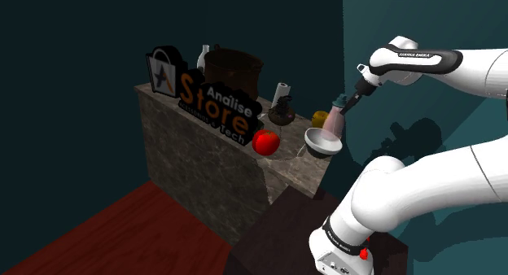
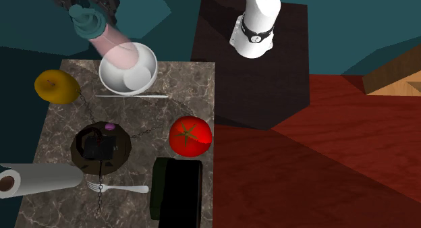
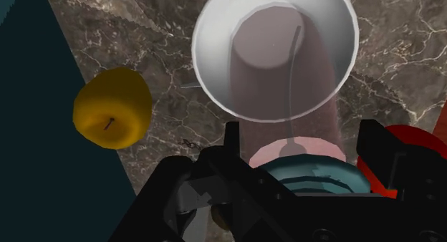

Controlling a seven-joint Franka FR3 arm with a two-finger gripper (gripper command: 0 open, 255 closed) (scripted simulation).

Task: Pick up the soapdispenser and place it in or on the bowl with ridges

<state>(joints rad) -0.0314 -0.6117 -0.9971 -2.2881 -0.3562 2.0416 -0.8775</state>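
Jaws clamped on the teal-capped pink soap dispenser (image 3: 279,69) above the round white bowl (image 3: 208,69): lower centrally before releasing, clear of the yellow fruit (image 2: 57,85) at nine o'clock in the second exterior view.

Counter (image 2: 192,92), one end: bowl (image 2: 150,68). Soap dispenser (image 2: 118,52) over the bowl. Fruit (image 2: 57,86) beside the bowl, second exterior view's left. Tomato (image 2: 190,135) near the bowl.
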